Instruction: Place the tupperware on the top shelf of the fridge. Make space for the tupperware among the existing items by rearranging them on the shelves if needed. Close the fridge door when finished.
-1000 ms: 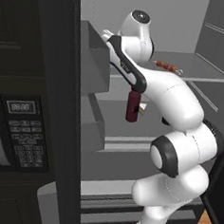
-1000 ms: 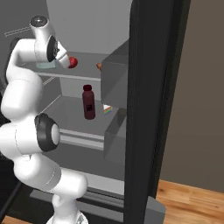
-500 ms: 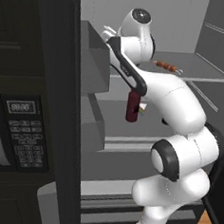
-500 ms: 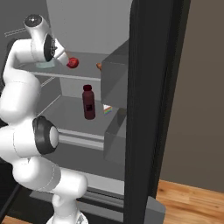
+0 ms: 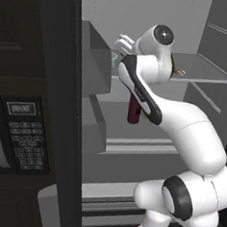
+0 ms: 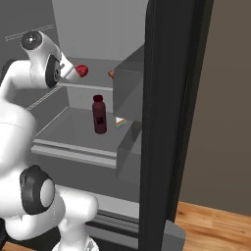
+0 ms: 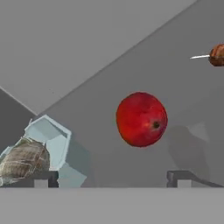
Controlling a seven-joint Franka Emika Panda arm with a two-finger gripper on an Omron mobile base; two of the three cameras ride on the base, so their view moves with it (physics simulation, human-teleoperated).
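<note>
Top shelf (image 7: 183,87): tupperware (image 7: 39,151) beside the open end effector (image 7: 113,177).

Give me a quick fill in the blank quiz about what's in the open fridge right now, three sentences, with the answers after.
1. The red round fruit lies on the ____ shelf of the fridge.
2. The dark-red bottle stands ____ on the shelf below it.
3. In the hand view, the jaws of the gripper are ____, with the tupperware beside one fingertip.

Answers: top; upright; open
</note>
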